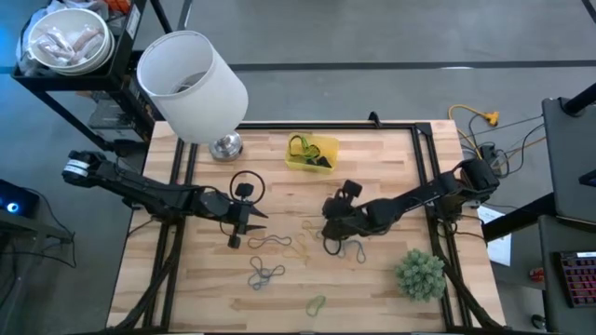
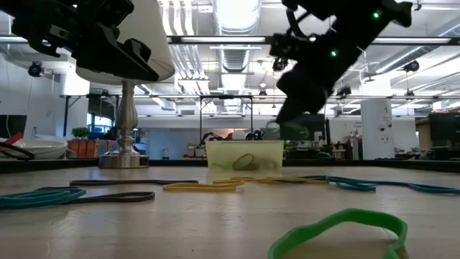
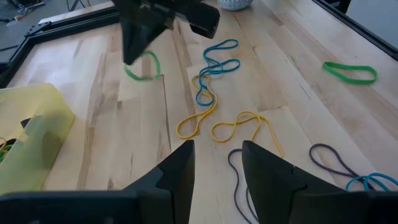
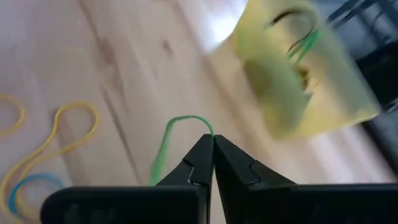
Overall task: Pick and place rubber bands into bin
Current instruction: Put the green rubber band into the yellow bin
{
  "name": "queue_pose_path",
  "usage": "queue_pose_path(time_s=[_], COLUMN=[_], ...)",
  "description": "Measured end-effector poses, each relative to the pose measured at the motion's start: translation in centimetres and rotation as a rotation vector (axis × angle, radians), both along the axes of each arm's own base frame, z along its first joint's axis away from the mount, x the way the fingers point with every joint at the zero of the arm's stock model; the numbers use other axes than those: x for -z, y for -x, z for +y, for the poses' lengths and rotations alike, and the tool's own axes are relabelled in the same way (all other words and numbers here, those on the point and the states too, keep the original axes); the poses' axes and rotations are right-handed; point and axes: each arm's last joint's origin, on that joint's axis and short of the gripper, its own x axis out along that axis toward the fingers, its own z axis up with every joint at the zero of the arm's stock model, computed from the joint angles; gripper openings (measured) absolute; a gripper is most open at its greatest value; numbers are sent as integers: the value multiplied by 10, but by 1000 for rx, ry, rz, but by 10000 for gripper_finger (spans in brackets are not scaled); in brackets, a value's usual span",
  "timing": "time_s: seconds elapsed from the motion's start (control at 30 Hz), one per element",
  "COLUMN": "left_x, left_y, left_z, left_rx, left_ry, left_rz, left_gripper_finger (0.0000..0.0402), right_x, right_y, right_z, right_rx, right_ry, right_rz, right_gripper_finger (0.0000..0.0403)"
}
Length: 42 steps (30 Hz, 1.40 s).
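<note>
- The left gripper point(image 1: 244, 221) hangs over the table's left-middle with its fingers point(image 3: 180, 171) apart and nothing between them; it looks like it is waiting, with a yellow rubber band point(image 3: 231, 127) and a dark purple one point(image 3: 239, 186) lying on the wood just ahead of it.
- The right gripper point(image 4: 212, 144) is pinched closed on a thin green rubber band point(image 4: 163, 149), whose loop dangles from the fingertips above the wood.
- By my reading the step in hand is the carry: the band is lifted and on its way to the yellow bin point(image 1: 310, 154).
- The bin sits at the table's far middle, near the held band but not yet under it.
- The next move calls for bringing the fingertips over the bin's opening, then parting them.
- More loose bands lie on the near half of the table, a green one point(image 1: 317, 302) nearest the front edge.
</note>
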Motion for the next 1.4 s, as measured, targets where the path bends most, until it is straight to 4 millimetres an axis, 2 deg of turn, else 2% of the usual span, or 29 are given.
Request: queue_pose_path(time_s=[0.2,0.3,0.43,0.6,0.73,0.87,1.07,1.23,1.4], left_x=[1,1,1,1,1,1,1,1,1], left_y=[0,0,0,0,0,0,0,0,0], left_z=[0,0,0,0,0,0,0,0,0], left_rx=[0,0,0,0,0,0,0,0,0], left_ry=[-1,-2,-2,-2,-2,-2,-2,-2,-2], left_rz=[8,8,8,8,8,8,9,9,9], left_gripper_finger=[118,118,118,118,118,118,118,118,118], right_x=[-15,-22,-31,-40,-45,-48,-49,-44,-39], right_y=[-9,-13,-21,-28,-31,-32,-23,-15,-13], right_z=[-3,-11,-33,-73,-110,-148,-194,-211,-209], right_rx=[-5,12,61,139,156,138,156,194,185], right_ry=[135,183,215,240,160,51,-67,-138,-156], right_rz=[-2,4,9,36,29,-52,-152,-182,-168], right_gripper_finger=[8,9,9,9,9,9,9,9,9])
